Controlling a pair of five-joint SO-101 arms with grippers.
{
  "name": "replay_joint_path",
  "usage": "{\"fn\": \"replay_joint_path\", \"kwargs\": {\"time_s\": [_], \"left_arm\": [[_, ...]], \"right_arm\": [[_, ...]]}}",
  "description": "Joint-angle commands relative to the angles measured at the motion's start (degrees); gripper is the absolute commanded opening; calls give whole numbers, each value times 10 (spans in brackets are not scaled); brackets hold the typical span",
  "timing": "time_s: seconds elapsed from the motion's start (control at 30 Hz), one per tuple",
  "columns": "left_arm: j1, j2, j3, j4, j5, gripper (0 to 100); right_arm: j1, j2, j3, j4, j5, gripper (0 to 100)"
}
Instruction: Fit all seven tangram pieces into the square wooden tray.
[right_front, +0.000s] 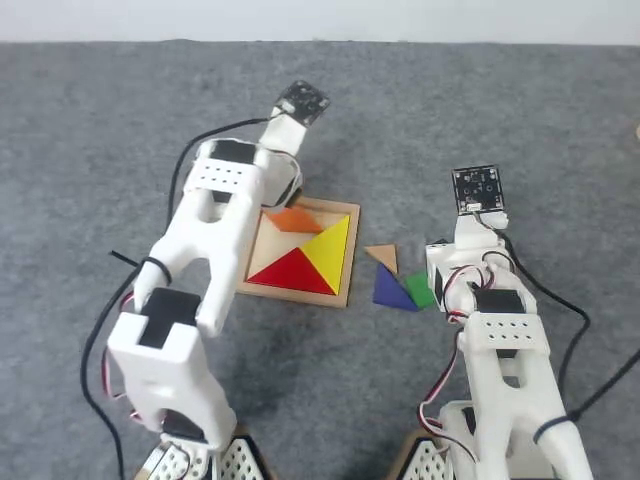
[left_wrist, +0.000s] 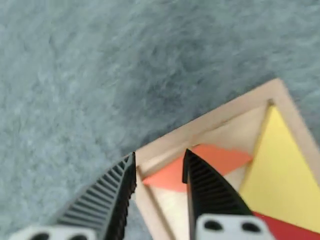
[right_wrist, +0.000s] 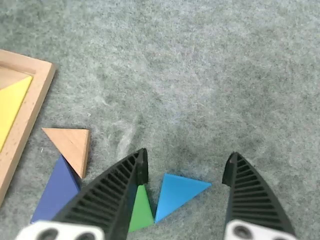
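At the tray's far corner, the left gripper has its ribbed black fingers partly open. One finger sits outside the rim of the square wooden tray and the other over the flat orange piece, which it does not seem to grip. The orange piece lies in that corner, apparently not yet flush, so seating it looks like the step in hand. A large yellow triangle and a large red triangle already lie flat inside.

The right gripper hovers partly open and empty above a small green triangle and a light blue triangle. A tan wooden triangle and a dark blue piece lie just beside them on the grey felt worktop. These thin, smooth pieces with painted faces will likely need a pinch across their edges.
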Motion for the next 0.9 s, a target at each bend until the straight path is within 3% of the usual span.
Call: {"fn": "replay_joint_path", "kwargs": {"time_s": [0.0, 0.23, 0.57, 0.87], "left_arm": [[18, -6, -25, -5, 2, 155], [-33, -4, -2, 40, -26, 156], [-9, -4, 65, -6, -42, 156], [0, 53, 27, -17, -42, 156]], "right_arm": [[2, -19, -2, -13, 9, 245], [2, -19, -2, -13, 9, 245], [-7, -19, -2, -11, 9, 245], [-7, -19, -2, -9, 9, 245]]}}
